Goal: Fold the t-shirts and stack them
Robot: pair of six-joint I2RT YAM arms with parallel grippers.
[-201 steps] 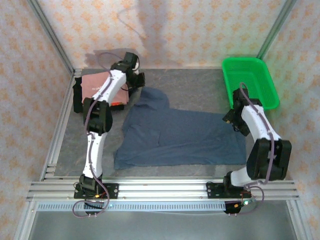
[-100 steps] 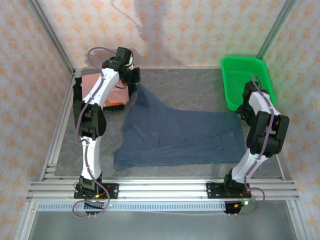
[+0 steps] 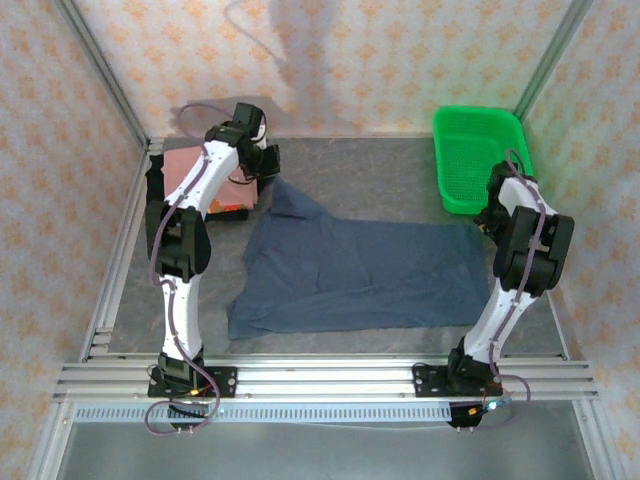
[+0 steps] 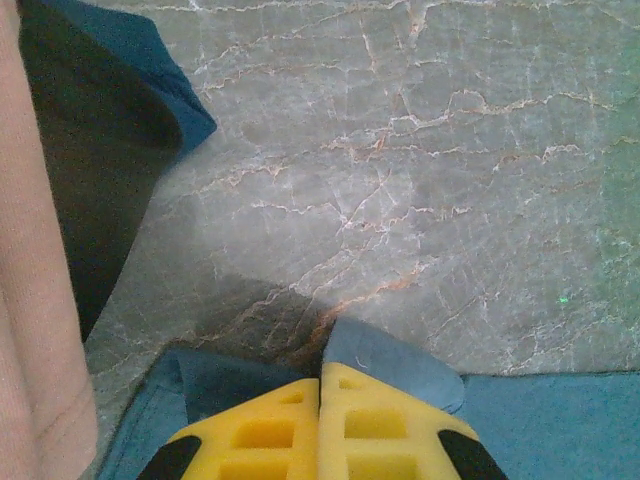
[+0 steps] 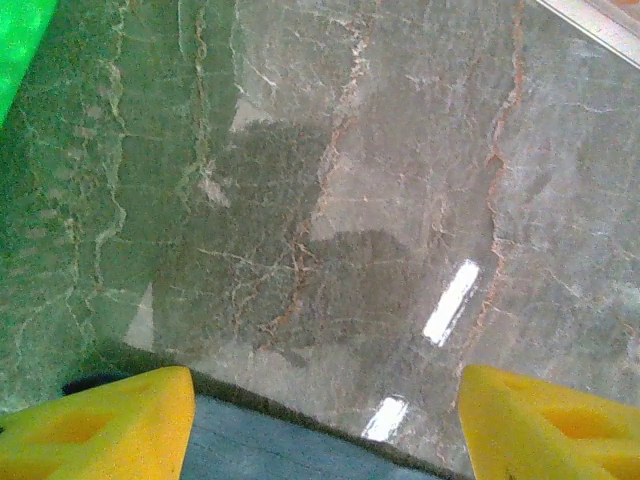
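Pinching slate-blue shirt (image 3: 360,270): left jaws | right jaws wide | grey veined tabletop (image 3: 380,180) | orange-patterned walls (image 3: 400,60)

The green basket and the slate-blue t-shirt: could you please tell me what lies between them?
Bare grey tabletop separates the basket from the t-shirt, as the right wrist view shows.

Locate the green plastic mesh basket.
Top view: the green plastic mesh basket sits in the far right corner, beyond the right edge of the slate-blue cloth t-shirt.

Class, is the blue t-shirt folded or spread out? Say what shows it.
Spread out, unfolded: the blue t-shirt lies flat on the table, one corner pinched in the left hand.
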